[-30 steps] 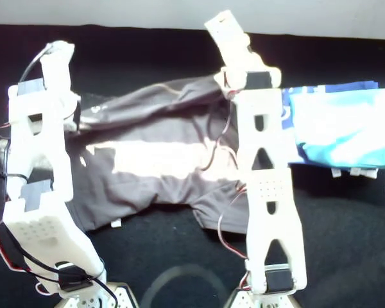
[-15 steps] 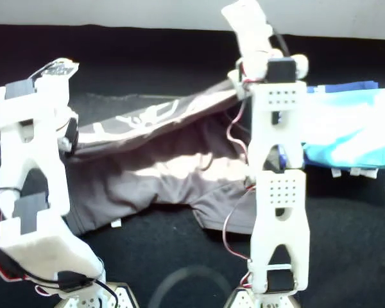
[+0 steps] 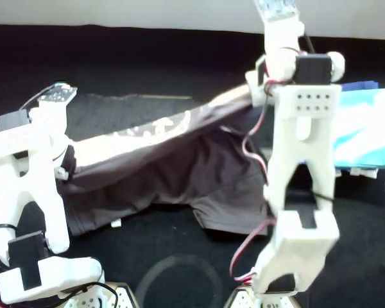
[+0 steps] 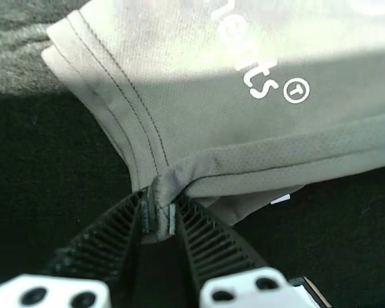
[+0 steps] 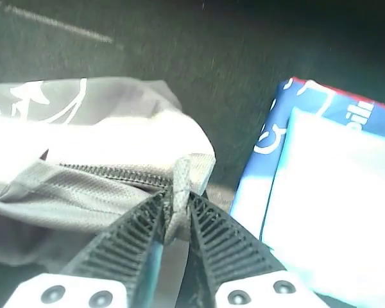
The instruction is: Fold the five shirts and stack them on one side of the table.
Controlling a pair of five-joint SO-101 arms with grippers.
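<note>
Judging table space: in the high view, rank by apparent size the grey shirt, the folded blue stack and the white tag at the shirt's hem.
Largest: grey shirt.
Then: folded blue stack, partly behind the right arm.
Smallest: white tag.

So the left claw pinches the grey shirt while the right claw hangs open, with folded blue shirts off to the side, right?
No: the right gripper is not open; the right wrist view shows it shut on the grey shirt too. The left gripper does pinch it, and the folded blue shirts lie off to the side.
</note>
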